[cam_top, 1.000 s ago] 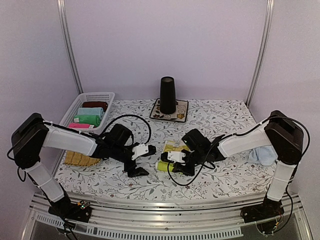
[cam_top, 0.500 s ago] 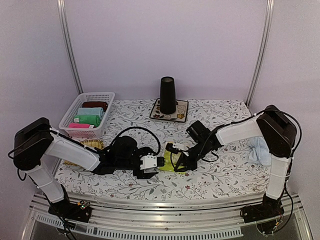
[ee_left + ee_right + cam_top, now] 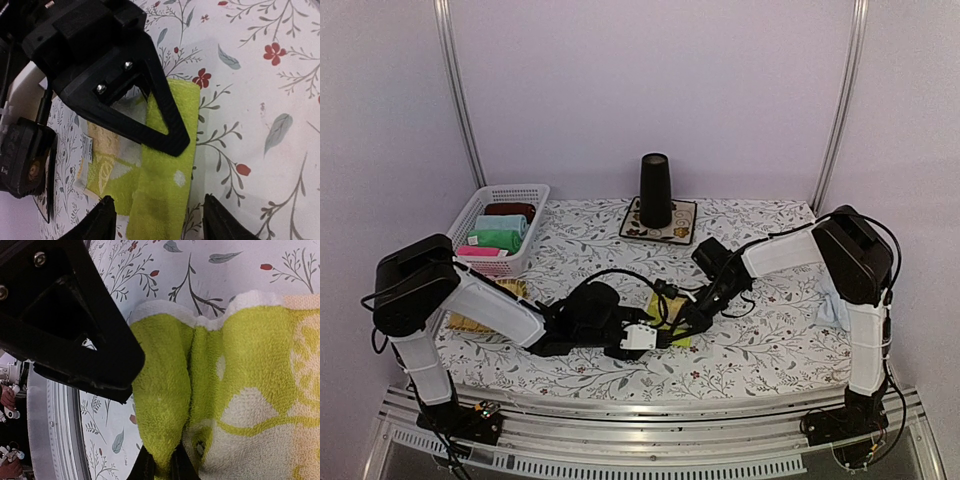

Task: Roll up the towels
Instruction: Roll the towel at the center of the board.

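The yellow-green towel (image 3: 665,303) lies at the middle front of the table with its near edge folded into a thick roll (image 3: 160,200). My left gripper (image 3: 650,338) is open, and its fingertips (image 3: 107,222) straddle that roll low over the cloth. My right gripper (image 3: 682,318) is shut on the rolled edge of the towel (image 3: 165,405), pinching the fold between its fingertips (image 3: 145,467). Each gripper's black finger shows in the other's wrist view, close together. The light blue towel (image 3: 832,300) lies crumpled at the right edge, partly hidden by the right arm.
A white basket (image 3: 470,215) with rolled towels stands at the back left. A black cone (image 3: 655,188) stands on the flowered mat (image 3: 680,232) at the back middle. The straw tray (image 3: 470,322) lies under my left arm. The metal rail (image 3: 620,455) runs along the front.
Both grippers have come together over the yellow-green towel. The left arm has stretched right. The right gripper has closed on the rolled edge.
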Controlling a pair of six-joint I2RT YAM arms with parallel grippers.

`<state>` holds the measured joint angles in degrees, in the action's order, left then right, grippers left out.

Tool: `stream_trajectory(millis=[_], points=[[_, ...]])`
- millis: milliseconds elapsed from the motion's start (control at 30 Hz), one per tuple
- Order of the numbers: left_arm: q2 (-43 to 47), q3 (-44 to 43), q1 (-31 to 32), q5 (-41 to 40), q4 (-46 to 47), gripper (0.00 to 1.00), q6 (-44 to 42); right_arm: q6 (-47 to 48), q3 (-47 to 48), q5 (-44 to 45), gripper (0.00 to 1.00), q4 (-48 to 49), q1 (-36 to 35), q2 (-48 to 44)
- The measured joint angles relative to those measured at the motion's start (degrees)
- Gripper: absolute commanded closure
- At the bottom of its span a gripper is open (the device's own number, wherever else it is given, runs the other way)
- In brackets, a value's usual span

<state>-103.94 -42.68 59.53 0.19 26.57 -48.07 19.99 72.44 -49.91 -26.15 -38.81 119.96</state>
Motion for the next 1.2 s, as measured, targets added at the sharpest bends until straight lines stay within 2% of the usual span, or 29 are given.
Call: stream_trajectory(millis=[67,200,367,467,833,967,1000,1067,1200], points=[[-1.6,-2.3,0.0,-0.7,-0.5,0.51,-0.3,-0.4,0.7,-0.4,0.96,-0.8,0.1,0.5],[-4.9,-6.8,0.0,-1.1,-3.0,0.52,-1.6,-1.0,1.2,-1.0,0.96,-1.8,0.5,0.7],[-5.5,-7.1,0.0,-1.1,-5.9,0.47,-2.4,-1.2,1.2,-1.4,0.96,-2.2,0.7,0.7],[-5.5,-6.9,0.0,-1.3,-5.4,0.48,-3.0,-1.2,1.2,-1.6,0.96,-2.3,0.7,0.7],[-6.7,-8.0,0.1,-2.4,-6.6,0.79,-4.1,-1.2,1.2,-1.7,0.95,-2.8,0.7,0.7],[-6.7,-8.0,0.1,-2.4,-6.8,0.84,-4.2,-1.2,1.2,-1.7,0.94,-2.9,0.7,0.7],[-6.7,-8.0,0.1,-2.4,-6.9,0.87,-4.2,-1.2,1.2,-1.7,0.93,-2.9,0.7,0.7],[-6.7,-8.0,0.1,-2.2,-7.1,1.0,-4.3,-1.2,1.3,-1.7,0.86,-3.0,0.7,0.8],[-6.7,-8.4,0.1,-1.6,-7.8,1.0,-4.0,-1.3,1.4,-1.8,0.82,-3.2,0.7,0.9]])
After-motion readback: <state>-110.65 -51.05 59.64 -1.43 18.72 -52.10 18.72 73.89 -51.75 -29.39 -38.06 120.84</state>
